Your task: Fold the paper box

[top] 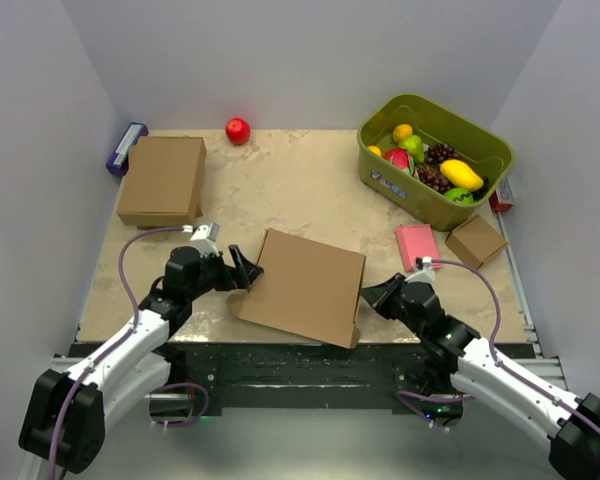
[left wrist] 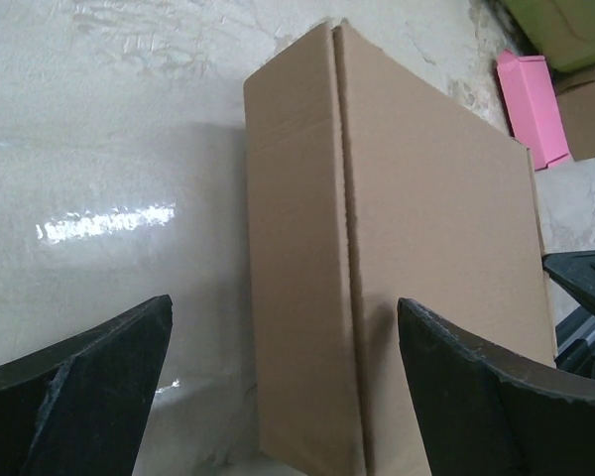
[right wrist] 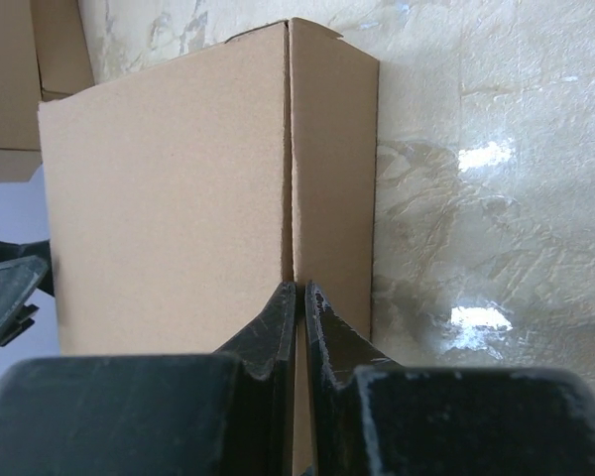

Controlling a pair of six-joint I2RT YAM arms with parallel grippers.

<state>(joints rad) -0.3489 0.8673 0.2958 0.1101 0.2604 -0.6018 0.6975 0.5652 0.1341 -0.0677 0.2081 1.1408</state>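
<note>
box (top: pixel 310 285) looks folded, lid down; my left pincer (top: pixel 244 270) gapes empty at 9 o'clock; right pincer (top: pixel 372 297) nearly shut at the 3 o'clock seam, hold unclear; tucking maybe left

The shallow brown corrugated-cardboard paper box (top: pixel 310 285) is showing a matt, faintly ribbed paper skin with pressed fold lines. The beige marbled table (top: pixel 280 190) under it is gleaming smooth and glossy, throwing back white glare. The left gripper's black fingers (left wrist: pixel 79 397) are looking matt, with rough, chipped edges.
</note>
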